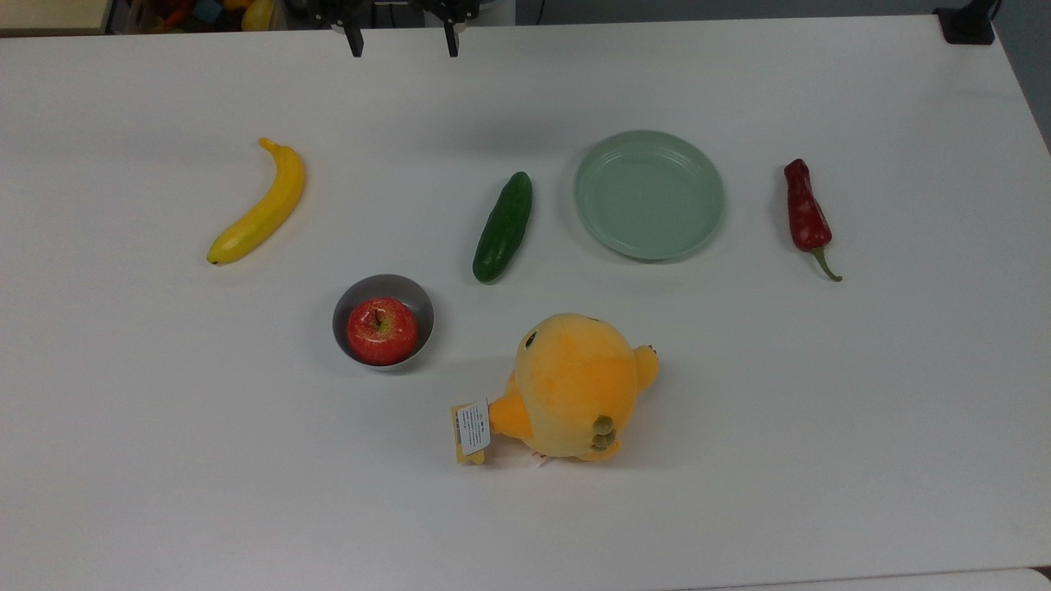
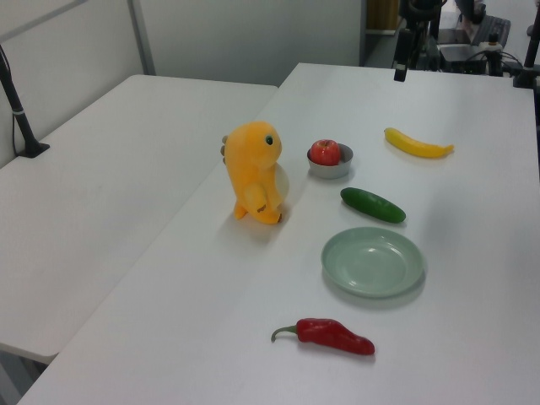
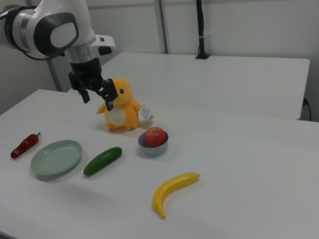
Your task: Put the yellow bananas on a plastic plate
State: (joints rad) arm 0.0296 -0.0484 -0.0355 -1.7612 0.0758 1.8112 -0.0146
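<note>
A big white table [image 2: 472, 354] fills the room; another white table [image 2: 101, 186] stands at 9 o'clock, by grey walls [image 2: 253, 34].

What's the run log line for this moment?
hand: open, raised, empty | banana: on table, untouched | plate: empty | cucumber: between banana and plate
</note>
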